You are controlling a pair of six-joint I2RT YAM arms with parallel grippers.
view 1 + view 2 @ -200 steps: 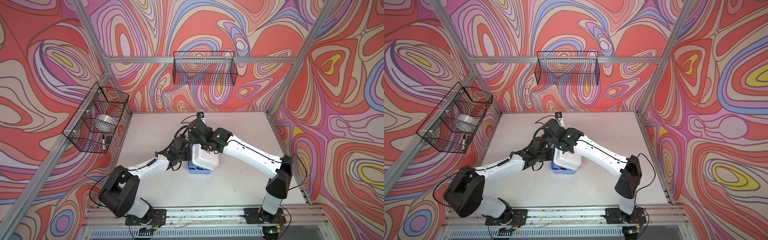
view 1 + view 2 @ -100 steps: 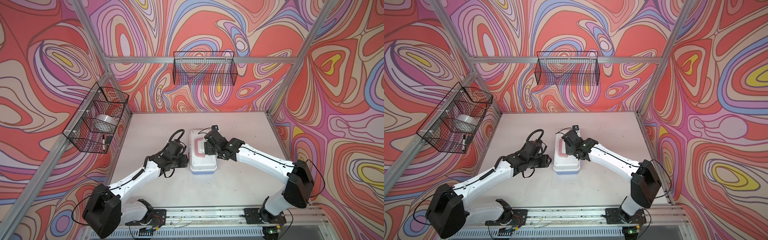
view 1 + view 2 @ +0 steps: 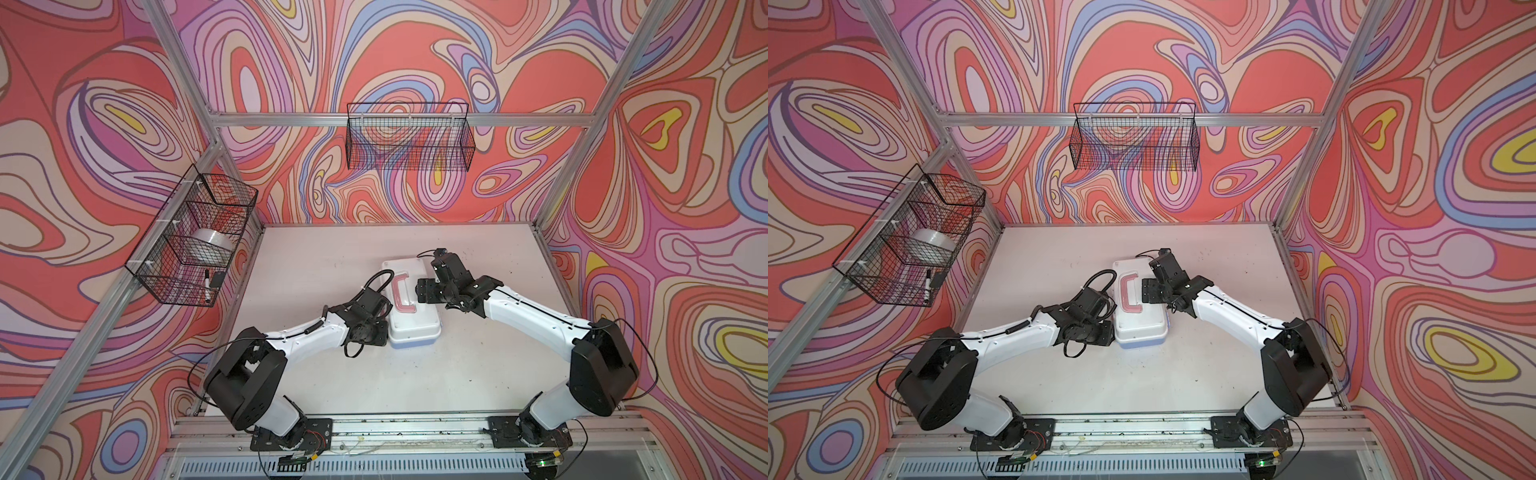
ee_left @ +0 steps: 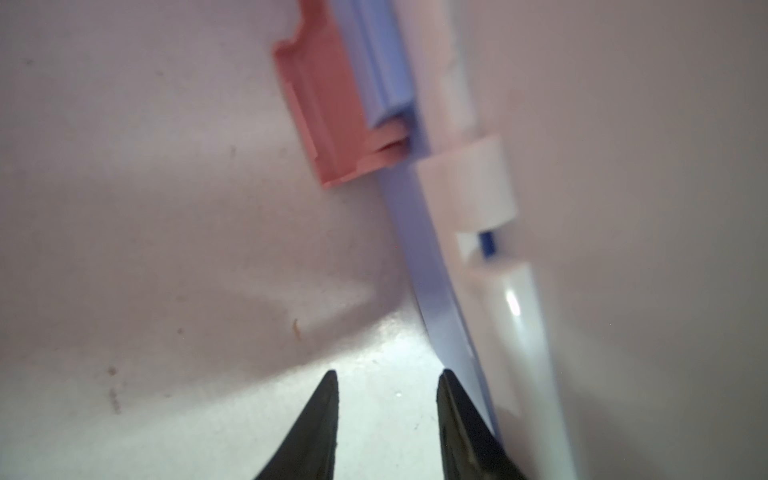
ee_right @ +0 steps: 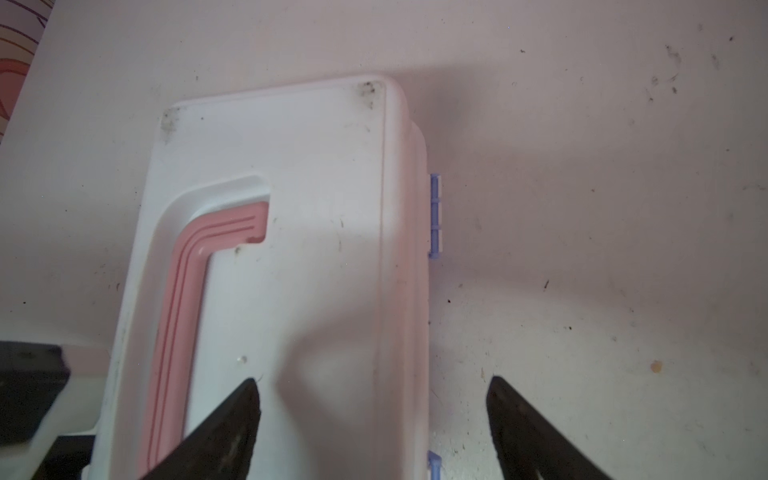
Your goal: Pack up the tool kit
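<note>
White-lidded toolbox [image 3: 410, 328] sits shut on the table [image 3: 316, 257], between both arms. Beside its pink latch [image 4: 328, 112] the left gripper [image 4: 387, 376] is slightly parted and empty, likely to snap it. The right gripper [image 5: 372, 386], spread wide, hovers over the lid [image 5: 311, 166], probably steadying.

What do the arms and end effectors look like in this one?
The left arm and right arm have glossy white link shells between bulky black joint housings, with black cables looping alongside. The left end effector and right end effector carry black, tapered, pointed fingers.
</note>
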